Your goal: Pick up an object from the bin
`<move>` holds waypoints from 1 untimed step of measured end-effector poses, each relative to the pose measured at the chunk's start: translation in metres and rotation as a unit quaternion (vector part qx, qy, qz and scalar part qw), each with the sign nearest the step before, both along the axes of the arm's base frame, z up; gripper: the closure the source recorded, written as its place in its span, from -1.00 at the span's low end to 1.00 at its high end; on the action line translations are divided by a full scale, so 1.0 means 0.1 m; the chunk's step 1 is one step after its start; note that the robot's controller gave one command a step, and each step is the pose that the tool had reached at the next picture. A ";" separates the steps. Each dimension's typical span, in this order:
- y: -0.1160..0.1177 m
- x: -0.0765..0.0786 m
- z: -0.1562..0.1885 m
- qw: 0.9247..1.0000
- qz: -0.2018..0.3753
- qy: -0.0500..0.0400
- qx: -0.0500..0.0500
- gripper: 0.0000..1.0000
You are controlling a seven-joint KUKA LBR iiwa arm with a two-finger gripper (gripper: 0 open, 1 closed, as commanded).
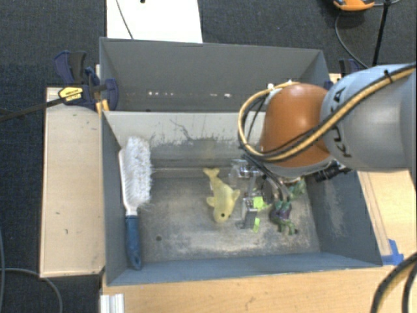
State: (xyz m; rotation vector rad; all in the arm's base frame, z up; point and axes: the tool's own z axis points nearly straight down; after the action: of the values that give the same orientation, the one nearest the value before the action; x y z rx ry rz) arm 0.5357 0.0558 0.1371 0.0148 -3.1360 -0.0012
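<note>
- Camera view: tool [251,212] is low in the bin [215,259], right of centre, under the orange wrist cover.
- Open or closed: can't tell.
- Small bright-green piece [257,204] sits right at the tool.
- Yellow soft toy [221,199] is just beside it on the left, and a dark purple-and-green thing [285,215] is just to the right.
- White-bristled brush [135,181] with a blue handle lies along the left wall, well apart.
</note>
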 end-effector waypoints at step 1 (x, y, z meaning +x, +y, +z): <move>0.00 0.02 0.04 1.000 -0.001 -0.004 0.000 -1.00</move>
State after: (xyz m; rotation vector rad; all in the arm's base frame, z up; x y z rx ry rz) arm 0.5377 0.0555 0.1416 0.0120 -3.1443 -0.0018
